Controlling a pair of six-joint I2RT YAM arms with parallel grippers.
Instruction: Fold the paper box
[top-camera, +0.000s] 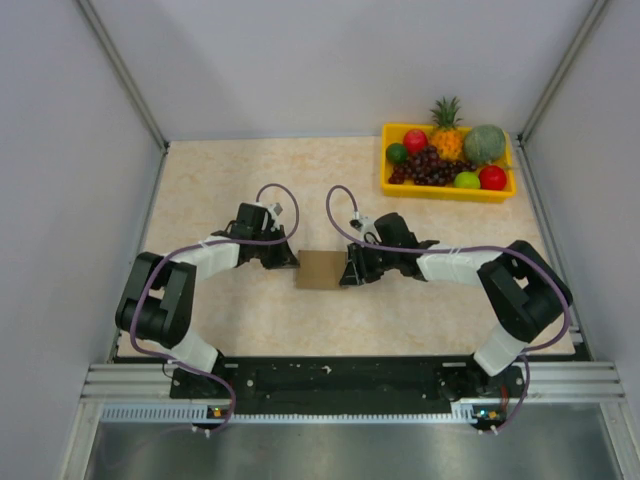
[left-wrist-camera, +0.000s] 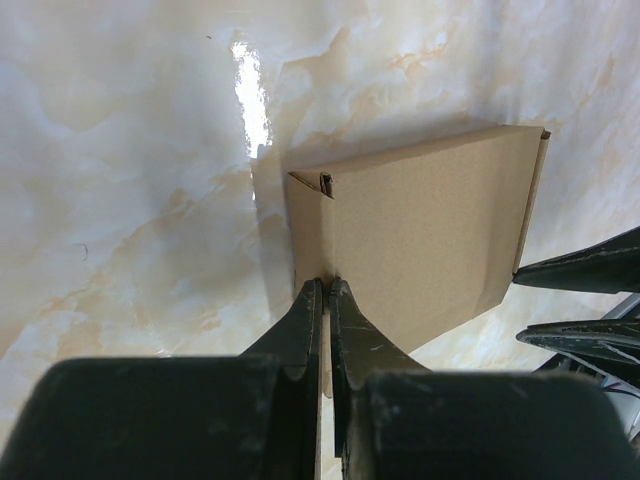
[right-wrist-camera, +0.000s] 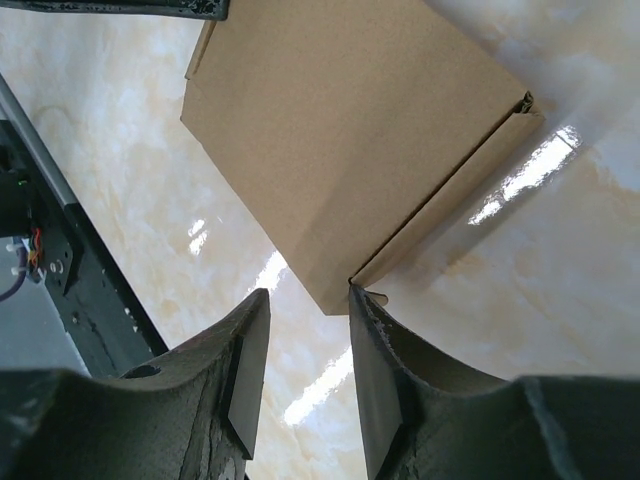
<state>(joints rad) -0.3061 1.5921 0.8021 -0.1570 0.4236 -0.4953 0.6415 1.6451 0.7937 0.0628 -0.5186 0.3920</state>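
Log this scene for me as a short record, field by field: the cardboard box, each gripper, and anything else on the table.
box: plain brown cardboard box, folded, resting mid-table between the two grippers
left: left gripper shut, tips at the box's edge; unclear whether it pinches cardboard
right: right gripper open, a box corner at its gap
other: yellow plastic tray of fruit, far right corner
surface: beige marbled table

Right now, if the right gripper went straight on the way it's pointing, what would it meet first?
The plain brown cardboard box: its near corner sits just ahead of the open right gripper, roughly in line with the gap. Nothing else shows between them.
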